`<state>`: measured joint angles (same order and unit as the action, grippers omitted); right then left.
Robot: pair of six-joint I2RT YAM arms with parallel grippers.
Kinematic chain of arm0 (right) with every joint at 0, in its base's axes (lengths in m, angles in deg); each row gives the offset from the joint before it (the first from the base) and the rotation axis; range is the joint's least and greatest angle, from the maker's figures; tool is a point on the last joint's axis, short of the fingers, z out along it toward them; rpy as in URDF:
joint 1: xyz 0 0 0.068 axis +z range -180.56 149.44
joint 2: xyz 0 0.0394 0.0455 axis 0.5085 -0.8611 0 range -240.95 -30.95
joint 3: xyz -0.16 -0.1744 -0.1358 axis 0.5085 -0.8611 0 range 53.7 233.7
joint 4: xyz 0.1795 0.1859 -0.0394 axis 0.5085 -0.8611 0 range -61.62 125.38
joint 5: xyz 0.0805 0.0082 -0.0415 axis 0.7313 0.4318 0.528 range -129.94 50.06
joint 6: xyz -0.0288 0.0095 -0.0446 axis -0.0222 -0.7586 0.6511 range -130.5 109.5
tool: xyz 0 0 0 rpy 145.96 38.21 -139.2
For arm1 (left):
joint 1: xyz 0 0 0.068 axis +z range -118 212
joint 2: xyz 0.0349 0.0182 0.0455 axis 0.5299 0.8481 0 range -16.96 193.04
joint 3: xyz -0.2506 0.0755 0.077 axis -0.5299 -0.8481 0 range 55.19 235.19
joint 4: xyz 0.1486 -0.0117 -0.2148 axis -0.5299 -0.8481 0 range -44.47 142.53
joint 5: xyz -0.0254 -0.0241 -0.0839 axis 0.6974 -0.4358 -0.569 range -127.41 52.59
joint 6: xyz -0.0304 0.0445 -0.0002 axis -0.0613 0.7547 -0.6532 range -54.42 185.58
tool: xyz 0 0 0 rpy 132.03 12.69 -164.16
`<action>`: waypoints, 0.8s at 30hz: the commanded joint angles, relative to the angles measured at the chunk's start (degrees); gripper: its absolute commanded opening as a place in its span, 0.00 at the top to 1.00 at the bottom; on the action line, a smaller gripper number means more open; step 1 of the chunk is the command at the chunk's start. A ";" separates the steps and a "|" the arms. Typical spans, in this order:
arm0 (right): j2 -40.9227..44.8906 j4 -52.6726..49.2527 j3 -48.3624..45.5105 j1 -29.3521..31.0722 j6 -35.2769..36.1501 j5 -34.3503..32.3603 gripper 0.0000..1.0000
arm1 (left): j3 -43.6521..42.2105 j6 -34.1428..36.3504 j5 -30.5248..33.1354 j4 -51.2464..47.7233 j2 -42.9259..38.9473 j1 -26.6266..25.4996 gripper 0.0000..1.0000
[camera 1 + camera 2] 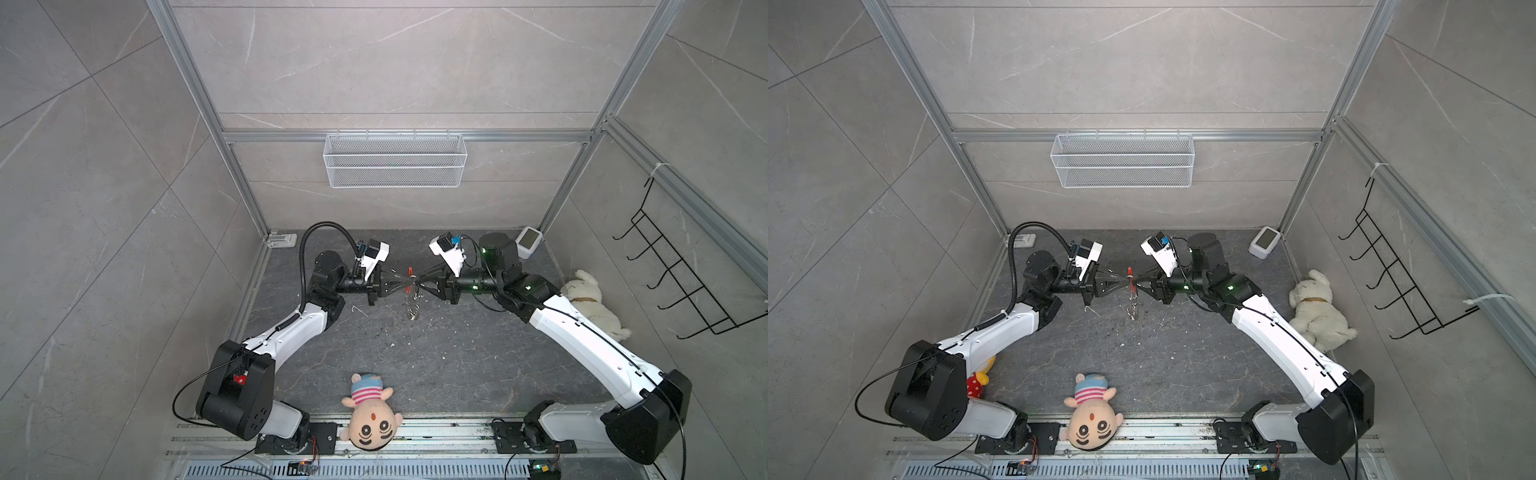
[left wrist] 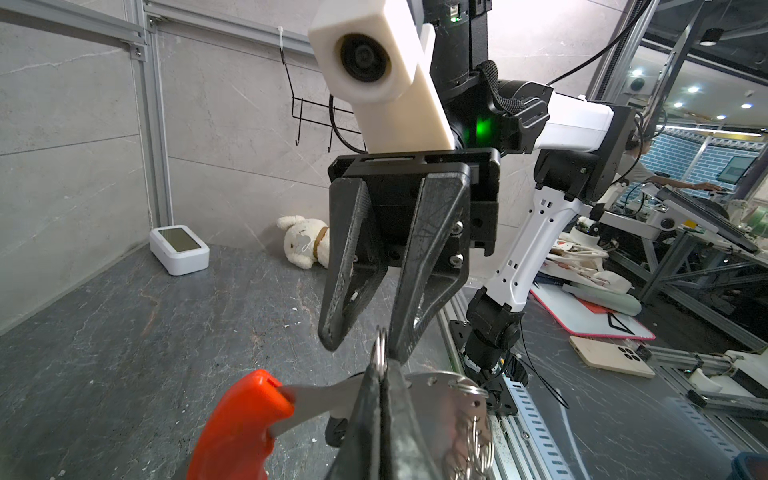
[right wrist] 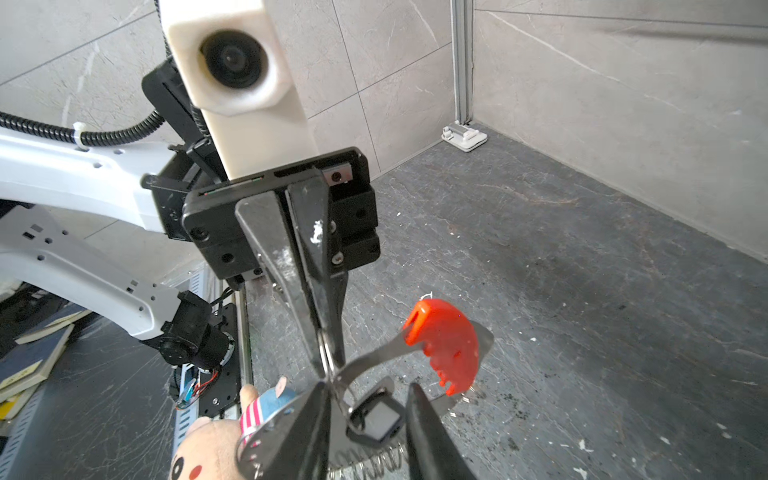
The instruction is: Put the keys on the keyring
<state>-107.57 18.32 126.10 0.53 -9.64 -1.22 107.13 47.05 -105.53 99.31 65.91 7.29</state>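
Looking down in both top views, we see the two tools meet tip to tip above the middle of the dark worktop [image 1: 457,361], the left tool [image 1: 406,284] coming in from the left and the right tool [image 1: 420,281] from the right. The keyring [image 2: 432,395] is held up off the worktop between them, its red segment [image 3: 444,345] standing to one side of the grip and a cluster of small silver rings [image 2: 469,449] dangling from the band.

The left tool's fingers are pressed together, pinching the keyring's flat metal band, with one ring poking out edge-on at their tips. The right tool's fingers [image 2: 419,266] are spread, their tips just beside that pinch, and we see nothing clamped between them.

In the right wrist view the keys [image 3: 376,422] show as a black head in the gap between the right tool's fingers, close against the band. We cannot tell whether they are threaded onto it.
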 commanded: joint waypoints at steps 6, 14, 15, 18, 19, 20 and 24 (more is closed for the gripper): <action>-1.47 3.47 1.38 0.33 -2.42 2.76 0.76 | 2.81 -0.86 -1.27 4.37 -0.21 0.03 1.00; -1.47 3.63 1.64 0.75 -2.57 3.15 1.00 | 2.76 -1.55 -1.30 4.88 0.78 0.01 1.00; -1.26 2.49 1.80 0.73 -1.72 2.40 1.00 | 2.95 -1.03 -1.27 4.24 0.80 0.05 1.00; -1.04 -4.47 3.64 0.72 3.16 -2.47 1.00 | 3.12 7.49 -0.07 -4.46 -1.48 0.65 0.81; -1.18 -7.27 4.55 0.72 4.99 -4.54 1.00 | 3.90 15.56 1.26 -14.59 -3.52 0.93 0.73; -1.18 -8.98 5.13 0.71 6.44 -5.86 1.00 | 5.58 25.78 3.34 -26.40 -5.41 0.99 0.69; -2.03 -14.49 6.84 1.62 11.58 -11.95 1.00 | 19.06 53.50 11.01 -63.53 -5.52 0.93 0.66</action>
<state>-108.86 9.55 130.36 1.32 -3.87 -7.45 117.67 75.99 -99.74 63.07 62.96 7.90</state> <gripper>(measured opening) 0.049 0.338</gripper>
